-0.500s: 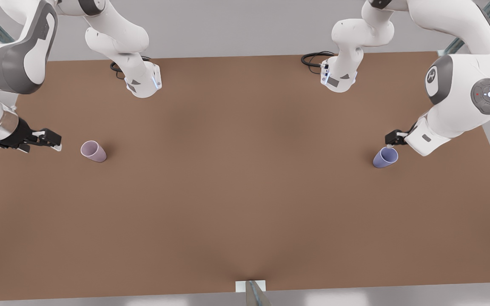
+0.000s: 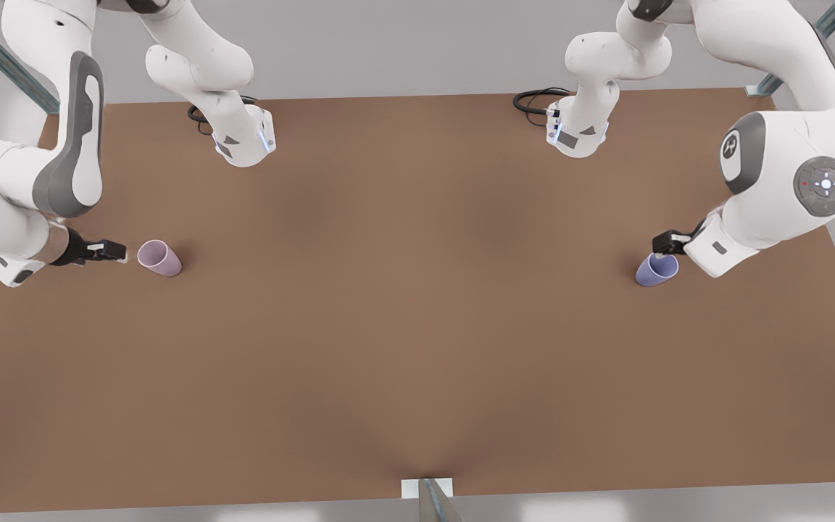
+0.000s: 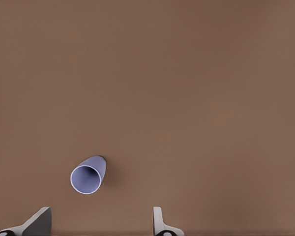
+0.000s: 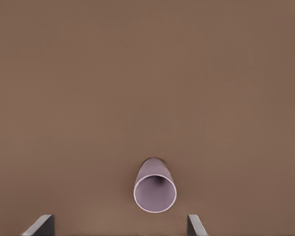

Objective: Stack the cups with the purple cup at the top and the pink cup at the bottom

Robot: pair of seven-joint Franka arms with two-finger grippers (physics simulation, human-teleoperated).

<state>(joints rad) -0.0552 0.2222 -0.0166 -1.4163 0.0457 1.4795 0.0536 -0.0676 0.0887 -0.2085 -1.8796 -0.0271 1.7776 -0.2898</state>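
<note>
Stacking not begun: the matte pink tapered cup (image 2: pixel 159 258) and periwinkle-purple tapered cup (image 2: pixel 656 269) stand well apart on the brown tabletop (image 2: pixel 417 326). The right tool (image 2: pixel 114 252) beside pink and the left tool (image 2: pixel 665 245) above purple both have fingers apart, gripping nothing.

No readable words, numbers or brand names appear anywhere (the white robot arm (image 2: pixel 765 174) bears a small pale emblem on its grey joint cap, too indistinct to read).

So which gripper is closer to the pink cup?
The right gripper: it sits just beside the pink cup, fingers open. The left gripper is far across the table, over the purple cup.
</note>
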